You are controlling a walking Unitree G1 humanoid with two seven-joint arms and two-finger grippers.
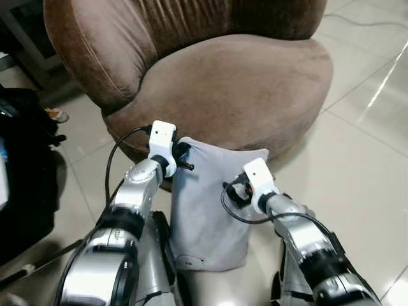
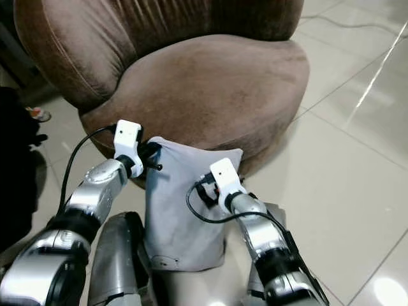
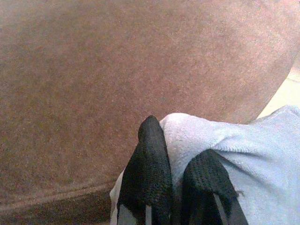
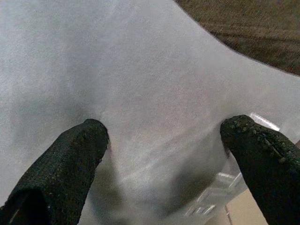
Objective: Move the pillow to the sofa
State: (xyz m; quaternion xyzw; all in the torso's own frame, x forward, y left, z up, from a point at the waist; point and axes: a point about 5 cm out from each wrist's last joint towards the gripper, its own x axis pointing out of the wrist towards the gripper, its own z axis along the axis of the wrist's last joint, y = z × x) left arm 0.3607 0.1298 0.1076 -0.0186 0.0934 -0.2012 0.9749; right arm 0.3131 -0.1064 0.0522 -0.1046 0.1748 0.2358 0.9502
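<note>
Grey pillow [image 1: 207, 210] hangs just before the sofa [image 1: 242, 89], left gripper [image 3: 176, 164] clamped on its corner, right gripper [image 4: 164, 140] spread against it; placement remains.

- We are taking the sofa [image 1: 242, 83] as our landmark; it is standing straight ahead of us on the floor [image 1: 363, 159].
- The pillow [image 1: 210, 210] is hanging just before the sofa's front edge, between our two arms.
- Our left gripper [image 3: 176, 154] is pinching the pillow's upper left corner, right against the sofa.
- Our right gripper [image 4: 164, 140] is pressing its spread fingers into the pillow's right side, nearer us than the sofa.
</note>
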